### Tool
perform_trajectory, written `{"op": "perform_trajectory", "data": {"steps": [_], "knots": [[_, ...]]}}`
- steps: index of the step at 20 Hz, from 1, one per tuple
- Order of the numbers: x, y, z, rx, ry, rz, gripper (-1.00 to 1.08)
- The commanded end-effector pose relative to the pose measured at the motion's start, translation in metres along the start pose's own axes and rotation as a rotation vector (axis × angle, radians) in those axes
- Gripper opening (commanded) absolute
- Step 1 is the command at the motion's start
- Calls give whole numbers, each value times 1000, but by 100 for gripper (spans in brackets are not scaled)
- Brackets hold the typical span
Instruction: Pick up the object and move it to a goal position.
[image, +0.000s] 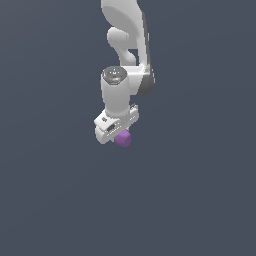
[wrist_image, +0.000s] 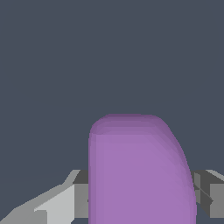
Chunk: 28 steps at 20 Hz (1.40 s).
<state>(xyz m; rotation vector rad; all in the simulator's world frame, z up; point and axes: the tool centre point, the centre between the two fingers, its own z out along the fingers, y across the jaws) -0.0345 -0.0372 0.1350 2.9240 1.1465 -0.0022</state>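
Observation:
The object (image: 123, 138) is a small matte purple rounded lump. In the exterior view it sits directly under the white arm's hand, partly hidden by it. My gripper (image: 119, 134) points down over it. In the wrist view the purple object (wrist_image: 140, 175) fills the space between my two grey fingers (wrist_image: 81, 197), which press against its sides. The gripper is shut on the object. Whether the object rests on the surface or hangs above it cannot be told.
A plain dark grey-blue surface (image: 200, 200) fills both views. The white arm (image: 127, 40) rises from the hand toward the top of the exterior view. No goal marker shows.

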Motion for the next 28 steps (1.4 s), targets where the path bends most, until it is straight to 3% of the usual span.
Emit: {"op": "perform_trajectory", "data": {"steps": [1,15,28], "knots": [[-7,-14,-15,-1,0,0,-100],[-39,-82,-93,0,1,0,-100],[-49,-104,-120,0,2,0,-100]]}}
